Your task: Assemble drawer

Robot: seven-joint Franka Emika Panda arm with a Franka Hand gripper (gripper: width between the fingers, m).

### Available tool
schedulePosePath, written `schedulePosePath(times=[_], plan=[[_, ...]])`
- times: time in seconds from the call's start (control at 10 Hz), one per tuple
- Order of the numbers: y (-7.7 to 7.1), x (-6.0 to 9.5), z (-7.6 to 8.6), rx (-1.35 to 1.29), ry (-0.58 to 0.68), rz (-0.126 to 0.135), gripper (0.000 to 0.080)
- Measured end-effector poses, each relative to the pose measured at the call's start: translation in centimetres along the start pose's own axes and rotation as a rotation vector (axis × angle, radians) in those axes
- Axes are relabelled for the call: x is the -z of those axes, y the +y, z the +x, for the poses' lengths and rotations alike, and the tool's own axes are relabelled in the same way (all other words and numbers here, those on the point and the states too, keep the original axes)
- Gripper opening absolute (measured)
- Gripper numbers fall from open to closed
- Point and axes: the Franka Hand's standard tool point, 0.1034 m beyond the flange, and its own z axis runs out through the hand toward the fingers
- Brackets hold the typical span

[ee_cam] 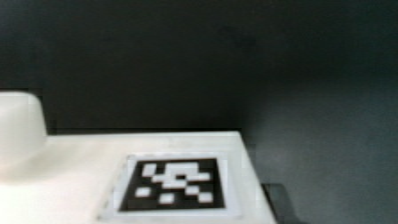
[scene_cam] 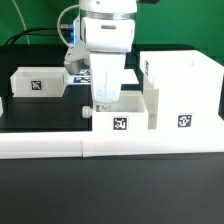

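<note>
The large boxy white housing (scene_cam: 182, 88) stands at the exterior view's right with a tag on its front. A small white tray (scene_cam: 124, 113) with a tag sits just to its left, against the front rail. A second tray (scene_cam: 38, 83) sits at the left. My gripper (scene_cam: 103, 99) hangs straight down over the middle tray's left wall, fingers low at its rim. Whether they clamp the wall is hidden. The wrist view shows a white tagged surface (ee_cam: 178, 185) close below, with a rounded white shape (ee_cam: 16, 135) beside it.
The long low white border rail (scene_cam: 60, 146) runs along the table's front edge. A flat tagged sheet, the marker board (scene_cam: 77, 75), lies behind the arm. The table top is black.
</note>
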Motion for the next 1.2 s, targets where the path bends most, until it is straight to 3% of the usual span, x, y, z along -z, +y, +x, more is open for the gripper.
schedulePosePath(times=[0.1,0.5,0.8,1.2], plan=[[0.14,-0.05,-0.03,0.002,0.001,-0.009,0.0042],[0.07,-0.21,0.03,0.001,0.002,-0.005,0.0042],[0.33,-0.21,0.40,0.006,0.000,0.013,0.0042],[0.30,-0.36,0.59,-0.018,0.004,0.008,0.0042]])
